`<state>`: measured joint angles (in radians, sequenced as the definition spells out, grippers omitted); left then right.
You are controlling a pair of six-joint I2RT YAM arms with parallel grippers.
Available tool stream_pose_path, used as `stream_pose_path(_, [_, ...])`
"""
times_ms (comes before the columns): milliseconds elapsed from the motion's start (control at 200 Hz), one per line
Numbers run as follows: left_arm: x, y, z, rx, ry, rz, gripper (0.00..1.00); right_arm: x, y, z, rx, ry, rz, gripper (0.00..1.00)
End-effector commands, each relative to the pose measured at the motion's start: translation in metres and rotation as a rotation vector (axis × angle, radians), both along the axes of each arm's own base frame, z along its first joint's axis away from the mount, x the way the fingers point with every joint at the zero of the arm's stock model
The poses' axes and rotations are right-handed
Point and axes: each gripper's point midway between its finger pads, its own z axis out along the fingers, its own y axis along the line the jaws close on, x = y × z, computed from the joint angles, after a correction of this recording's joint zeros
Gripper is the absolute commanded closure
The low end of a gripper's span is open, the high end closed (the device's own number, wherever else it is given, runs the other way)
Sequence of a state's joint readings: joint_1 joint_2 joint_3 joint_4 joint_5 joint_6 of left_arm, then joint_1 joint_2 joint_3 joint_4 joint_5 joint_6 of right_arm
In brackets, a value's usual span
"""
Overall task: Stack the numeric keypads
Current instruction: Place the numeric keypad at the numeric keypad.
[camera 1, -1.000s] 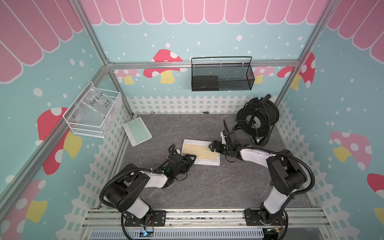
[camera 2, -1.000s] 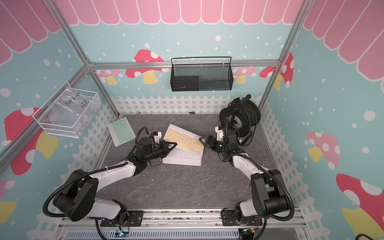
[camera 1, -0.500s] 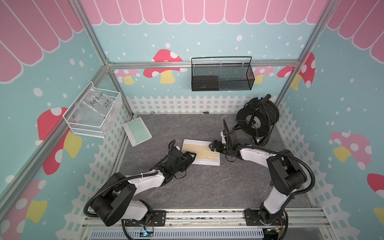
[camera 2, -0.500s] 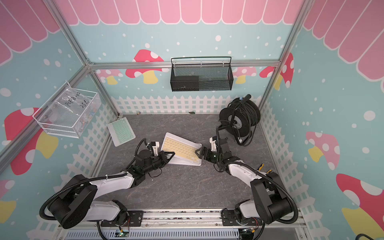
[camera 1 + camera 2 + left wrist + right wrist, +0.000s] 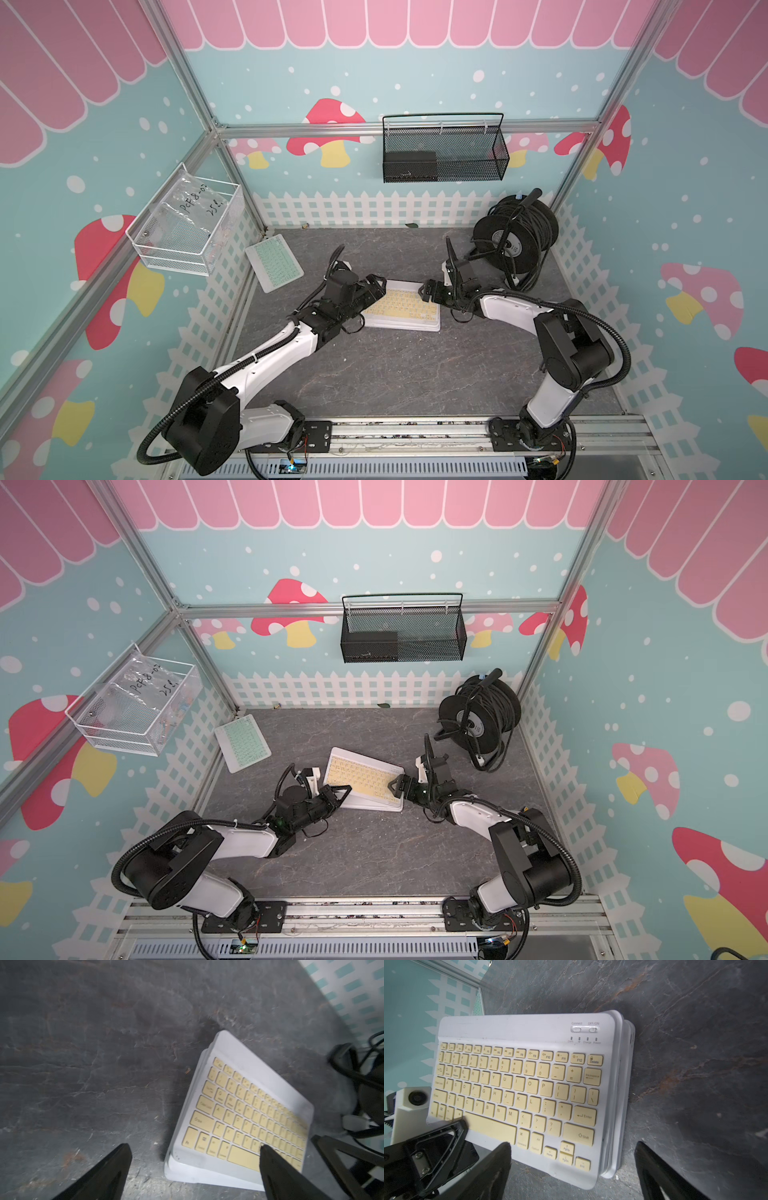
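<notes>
Left end effector [image 5: 194,1145] and right end effector [image 5: 573,1143] spread, the yellow-keyed white plastic keypad [image 5: 405,307] topped the stack [image 5: 626,1095] on the grey counter [image 5: 395,374]; fetching the mint-green flat keypad [image 5: 274,262] looked next.

A yellow-keyed keypad [image 5: 401,305] is lying face up, slightly askew, atop a stack of white-framed keypads [image 5: 626,1105] mid-worktop [image 5: 395,374], while a mint-green keypad [image 5: 274,262] is lying flat, well apart, by the back corner.
</notes>
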<state>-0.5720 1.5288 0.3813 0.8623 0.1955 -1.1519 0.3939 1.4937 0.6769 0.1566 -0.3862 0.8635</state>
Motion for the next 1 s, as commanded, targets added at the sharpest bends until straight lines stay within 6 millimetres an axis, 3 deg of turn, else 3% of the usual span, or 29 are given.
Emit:
stream_pose_path(0, [0.004, -0.003, 0.010, -0.010, -0.048, -0.003, 0.99, 0.006, 0.004, 0.001, -0.016, -0.014, 0.009, 0.05])
stream_pose_path(460, [0.004, 0.003, -0.012, -0.006, 0.013, 0.036, 0.84, 0.012, 0.020, -0.003, -0.028, -0.016, 0.039, 0.05])
stream_pose_path(991, [0.004, 0.008, -0.029, -0.003, 0.086, 0.078, 0.75, 0.026, 0.029, -0.003, -0.040, -0.020, 0.037, 0.06])
